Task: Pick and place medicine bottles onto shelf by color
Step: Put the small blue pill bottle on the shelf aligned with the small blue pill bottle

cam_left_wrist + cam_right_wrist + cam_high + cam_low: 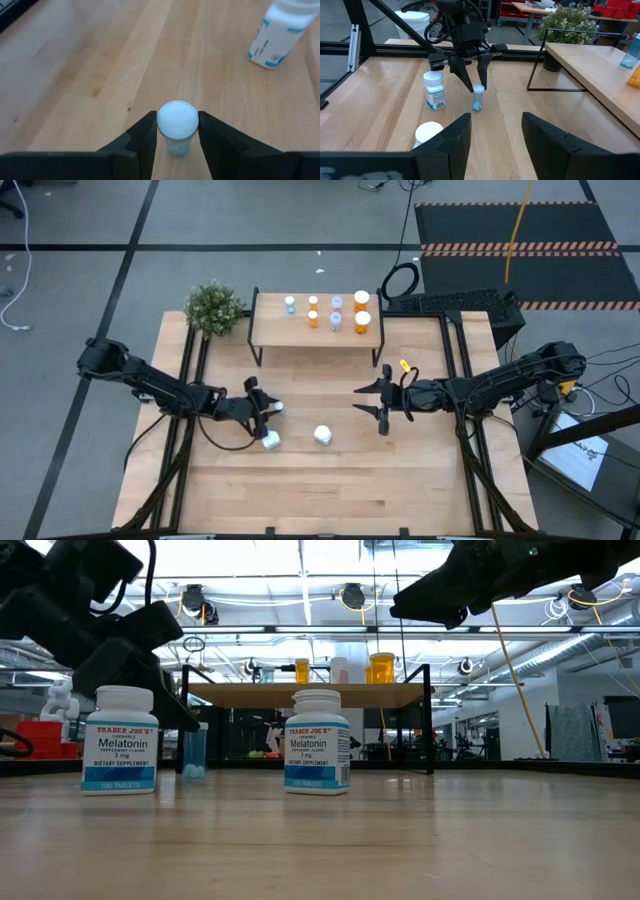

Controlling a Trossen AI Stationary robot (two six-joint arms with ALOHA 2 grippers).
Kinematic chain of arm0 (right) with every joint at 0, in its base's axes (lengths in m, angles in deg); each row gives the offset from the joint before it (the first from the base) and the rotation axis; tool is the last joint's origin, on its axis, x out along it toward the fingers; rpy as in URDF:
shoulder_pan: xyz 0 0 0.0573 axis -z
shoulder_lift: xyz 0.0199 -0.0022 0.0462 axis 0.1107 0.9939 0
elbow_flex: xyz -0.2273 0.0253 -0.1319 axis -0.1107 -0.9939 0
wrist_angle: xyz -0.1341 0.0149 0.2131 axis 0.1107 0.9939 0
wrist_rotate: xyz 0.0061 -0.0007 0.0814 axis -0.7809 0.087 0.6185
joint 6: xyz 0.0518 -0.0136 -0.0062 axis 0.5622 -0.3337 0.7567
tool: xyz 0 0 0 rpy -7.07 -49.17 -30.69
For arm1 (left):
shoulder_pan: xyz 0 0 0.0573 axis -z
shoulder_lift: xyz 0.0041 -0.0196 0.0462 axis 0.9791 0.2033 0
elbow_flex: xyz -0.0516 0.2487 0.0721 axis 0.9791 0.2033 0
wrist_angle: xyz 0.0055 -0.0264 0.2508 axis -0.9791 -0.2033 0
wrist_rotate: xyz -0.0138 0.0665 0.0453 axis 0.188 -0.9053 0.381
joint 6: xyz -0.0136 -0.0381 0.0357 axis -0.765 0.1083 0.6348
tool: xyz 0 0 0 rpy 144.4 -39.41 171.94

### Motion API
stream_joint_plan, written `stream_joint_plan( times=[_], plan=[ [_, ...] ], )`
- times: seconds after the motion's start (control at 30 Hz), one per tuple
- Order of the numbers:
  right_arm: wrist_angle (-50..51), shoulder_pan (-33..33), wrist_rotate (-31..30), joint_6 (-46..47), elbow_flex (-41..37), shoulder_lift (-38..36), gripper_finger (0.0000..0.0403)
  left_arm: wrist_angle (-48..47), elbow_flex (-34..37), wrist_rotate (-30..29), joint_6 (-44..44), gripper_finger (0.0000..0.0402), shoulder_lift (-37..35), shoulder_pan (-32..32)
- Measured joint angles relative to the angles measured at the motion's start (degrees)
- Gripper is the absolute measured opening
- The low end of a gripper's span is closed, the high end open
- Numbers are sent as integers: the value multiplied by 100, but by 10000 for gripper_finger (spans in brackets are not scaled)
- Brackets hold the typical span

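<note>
Left gripper (177, 131) closed around a small blue bottle (177, 127) standing on the table (330, 490) in front of the shelf (270, 330), two white bottles (322, 435) nearby, right gripper (381, 402) open, empty, hovering beside the shelf.

Two black jointed arms, tapered black fingers (142, 145), dark cables.

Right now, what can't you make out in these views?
- Shelf bottles: high view, too small to read labels.
- Small blue bottle: left wrist view, lower body hidden by its cap and the left hand closed around it.
- Second white bottle: left wrist view, top cut off by the edge.
- Right hand: open, holding nothing.
</note>
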Motion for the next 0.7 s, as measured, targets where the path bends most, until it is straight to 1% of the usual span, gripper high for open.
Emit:
stream_joint_plan(
  times=[0.23,0.57,0.7],
  plan=[
    [-3,0,-1,1,0,1,169,2,-4,5,6,140,-369,0],
    [-42,0,-1,2,0,1,169,-28,-15,188,104,140,-1359,0],
    [-41,0,0,3,1,1,169,-517,-243,195,156,140,-1659,-19]
  ],
)
